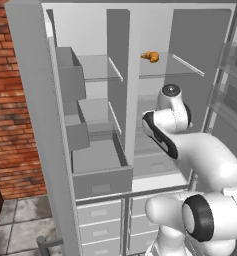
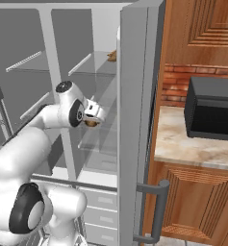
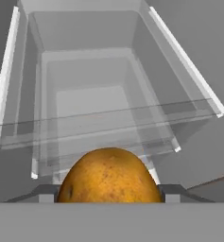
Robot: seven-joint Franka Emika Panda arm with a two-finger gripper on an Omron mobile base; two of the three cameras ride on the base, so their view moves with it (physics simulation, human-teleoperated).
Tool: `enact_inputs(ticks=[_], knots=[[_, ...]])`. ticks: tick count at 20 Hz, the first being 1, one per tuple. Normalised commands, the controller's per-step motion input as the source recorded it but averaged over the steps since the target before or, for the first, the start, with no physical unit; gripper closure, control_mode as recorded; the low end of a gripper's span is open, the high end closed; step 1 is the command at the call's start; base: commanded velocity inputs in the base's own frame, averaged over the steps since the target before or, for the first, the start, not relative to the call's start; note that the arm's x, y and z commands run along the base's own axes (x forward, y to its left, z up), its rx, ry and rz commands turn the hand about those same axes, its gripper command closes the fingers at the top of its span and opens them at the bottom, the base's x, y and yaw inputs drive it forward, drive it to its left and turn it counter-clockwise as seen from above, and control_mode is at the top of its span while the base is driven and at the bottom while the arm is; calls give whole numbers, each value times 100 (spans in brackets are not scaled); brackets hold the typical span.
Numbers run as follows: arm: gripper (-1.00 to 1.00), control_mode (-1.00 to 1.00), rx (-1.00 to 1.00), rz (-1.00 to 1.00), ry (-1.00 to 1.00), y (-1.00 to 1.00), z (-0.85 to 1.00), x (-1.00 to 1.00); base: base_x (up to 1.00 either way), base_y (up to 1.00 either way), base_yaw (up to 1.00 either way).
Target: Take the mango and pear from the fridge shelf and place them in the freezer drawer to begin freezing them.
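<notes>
Pear (image 3: 108, 176), golden-brown and speckled, sits pinched in the end effector (image 2: 91, 123) at the bottom centre of the hand view, held over fridge shelves. Freezer drawer (image 1: 101, 172) stands pulled open at lower left of the left base view, ready to receive it.

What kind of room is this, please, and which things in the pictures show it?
Most likely a kitchen. An open fridge with clear shelves and a pulled-out grey drawer stands beside a stone counter with wooden cabinets and a dark box, probably a microwave.
</notes>
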Motion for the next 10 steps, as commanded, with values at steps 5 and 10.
enact_inputs(ticks=[5,10], knots=[[100,-100,0,0,11,75,12,-89,0,0,0],[100,-100,2,3,18,86,3,-40,0,0,0]])
